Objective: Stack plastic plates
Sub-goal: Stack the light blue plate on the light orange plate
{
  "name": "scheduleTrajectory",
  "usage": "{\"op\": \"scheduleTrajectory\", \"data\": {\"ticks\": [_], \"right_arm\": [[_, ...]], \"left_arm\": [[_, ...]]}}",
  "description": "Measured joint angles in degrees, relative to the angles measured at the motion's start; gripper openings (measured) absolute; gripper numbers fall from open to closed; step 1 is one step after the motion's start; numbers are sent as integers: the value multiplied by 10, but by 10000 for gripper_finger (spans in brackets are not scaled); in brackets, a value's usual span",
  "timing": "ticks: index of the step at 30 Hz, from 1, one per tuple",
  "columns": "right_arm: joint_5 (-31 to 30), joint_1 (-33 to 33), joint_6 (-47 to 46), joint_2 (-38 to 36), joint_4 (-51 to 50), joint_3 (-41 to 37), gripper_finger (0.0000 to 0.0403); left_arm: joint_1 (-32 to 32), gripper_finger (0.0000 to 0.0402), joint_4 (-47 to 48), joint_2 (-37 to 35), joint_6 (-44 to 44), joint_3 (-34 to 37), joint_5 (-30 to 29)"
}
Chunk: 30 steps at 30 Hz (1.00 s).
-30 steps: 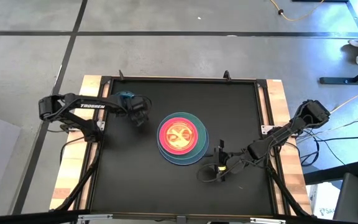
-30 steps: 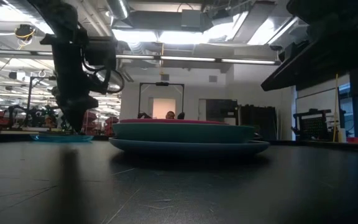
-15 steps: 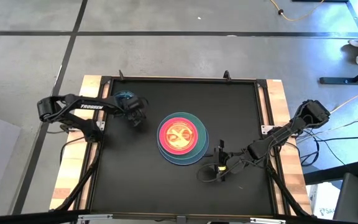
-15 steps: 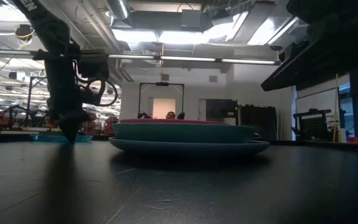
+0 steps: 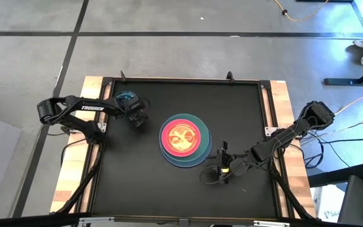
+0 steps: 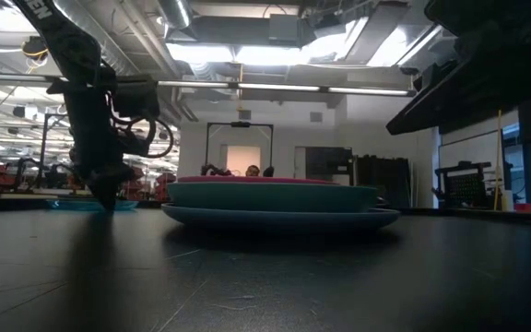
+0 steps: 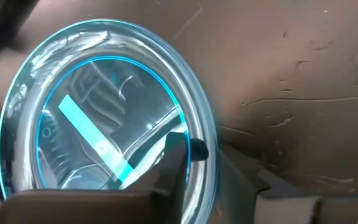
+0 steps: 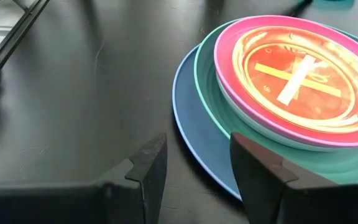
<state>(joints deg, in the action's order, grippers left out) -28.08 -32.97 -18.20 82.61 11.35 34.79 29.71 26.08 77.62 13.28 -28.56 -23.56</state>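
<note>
Near edge of the table [image 5: 131,189]: the right gripper [image 5: 222,165] is waiting just off the stack's near-right rim, its fingers [image 8: 146,168] standing apart and empty, pointing toward the plates.

Centre: the stack [image 5: 184,140] is sitting mid-table, with the large light blue plate [image 8: 197,134] at the bottom, the teal plate [image 8: 211,93] on it, the pink plate [image 8: 238,68] above that, and a translucent orange dish [image 8: 297,78], showing a pale cross, lying in the pink plate.

Far left: the left gripper [image 5: 138,116] is working at the small translucent blue dish [image 7: 104,124], which is lying alone near the table's far-left corner, well apart from the stack. In the left wrist view, one finger [image 7: 173,163] is reaching inside the dish's rim while the other is lying outside it, so the jaws are straddling the rim; whether they are pinching it yet cannot be told.

Step in hand, as judged: taking hold of the blue dish. The next move is calling for a firm pinch on the thin rim, a lift clear of the table, and a carry to above the orange dish, keeping the dish level so it is nesting centrally.
</note>
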Motion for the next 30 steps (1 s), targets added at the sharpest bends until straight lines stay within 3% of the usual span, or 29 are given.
{"op": "scheduleTrajectory", "data": {"ticks": [8,21,30], "right_arm": [[0,0,0,0,-8,0,168],[0,0,0,0,-9,0,168],[0,0,0,0,-9,0,168]], "left_arm": [[-4,6,-4,0,0,0,1],[-67,3,-19,2,1,-8,-26],[-166,3,-2,2,-7,-111,-25]]}}
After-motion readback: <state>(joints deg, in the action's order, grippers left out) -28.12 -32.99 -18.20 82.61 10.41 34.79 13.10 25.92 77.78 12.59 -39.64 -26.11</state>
